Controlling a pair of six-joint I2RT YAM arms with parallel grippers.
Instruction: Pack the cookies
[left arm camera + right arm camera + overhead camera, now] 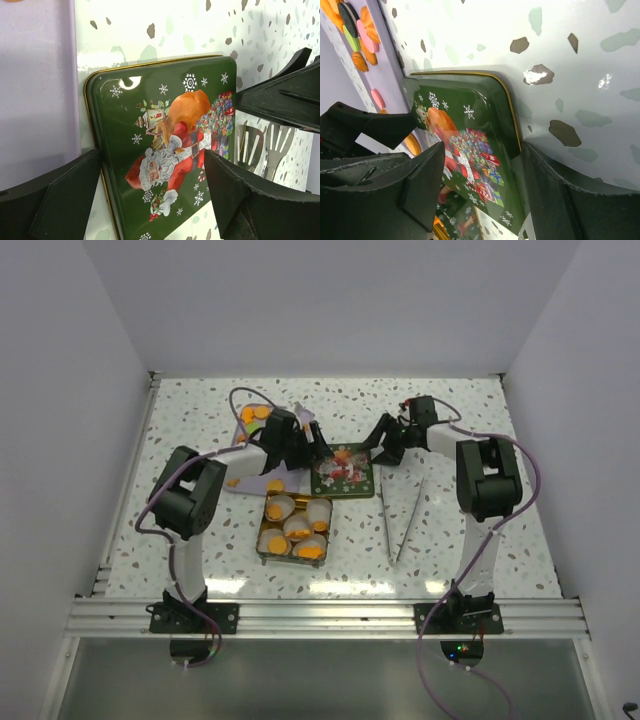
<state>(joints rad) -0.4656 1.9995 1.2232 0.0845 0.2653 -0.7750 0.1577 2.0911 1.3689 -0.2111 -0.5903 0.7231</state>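
Observation:
The cookies (pixel 310 551) are small orange rounds in white paper cups inside an open gold tin (pixel 262 543) at the table's centre. More cookies (pixel 253 418) lie on a purple tray (pixel 243 483); in the right wrist view they (pixel 360 30) are orange, pink, green and black. The green Santa lid (pixel 343 472) lies flat behind the tin. My left gripper (pixel 313 452) is open over the lid's left side (pixel 165 150). My right gripper (pixel 378 452) is open over its right side (pixel 470 145), one finger (pixel 560 200) by the lid's rim. They hold the lid between them by its left and right edges.
Metal tongs (pixel 400 510) lie on the speckled table right of the lid and show in the left wrist view (pixel 260 150). The two grippers face each other closely across the lid. White walls enclose the table on three sides.

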